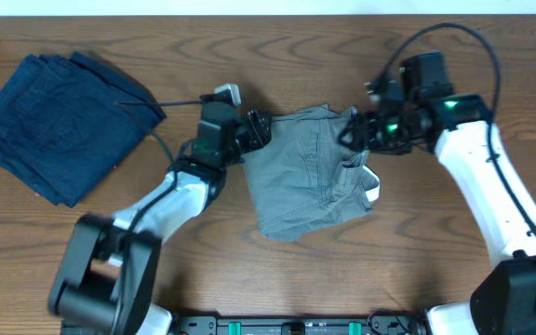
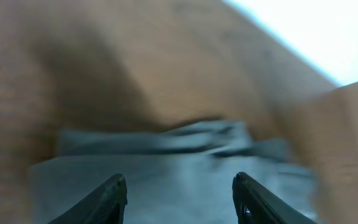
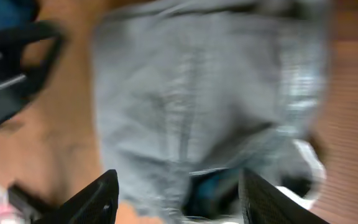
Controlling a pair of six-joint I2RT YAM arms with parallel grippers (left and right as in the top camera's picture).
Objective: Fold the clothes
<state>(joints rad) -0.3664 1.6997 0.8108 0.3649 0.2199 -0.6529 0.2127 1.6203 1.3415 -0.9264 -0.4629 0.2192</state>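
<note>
Reaching inward, left arm point(image 1: 170, 198) and right arm point(image 1: 491, 177) hold jaws spread.

The bench point(image 1: 342, 279) is of brown wood with a clear, wavy grain, and it fills nearly the whole overhead view. Along its far edge runs a thin pale strip point(image 1: 268, 6). In the left wrist view a bright white area point(image 2: 316, 31) lies beyond the bench, too blurred to name.

**Robotics laboratory bench.** Two white-and-black arms, the left arm point(image 1: 161, 207) and the right arm point(image 1: 491, 186), flank a black mounting rail point(image 1: 296, 326) at 6 o'clock on a wood-grain tabletop point(image 1: 277, 279). Exposed cables point(image 1: 449, 26) loop at 1 o'clock, and grey trousers point(image 1: 305, 177) lie at centre.
</note>
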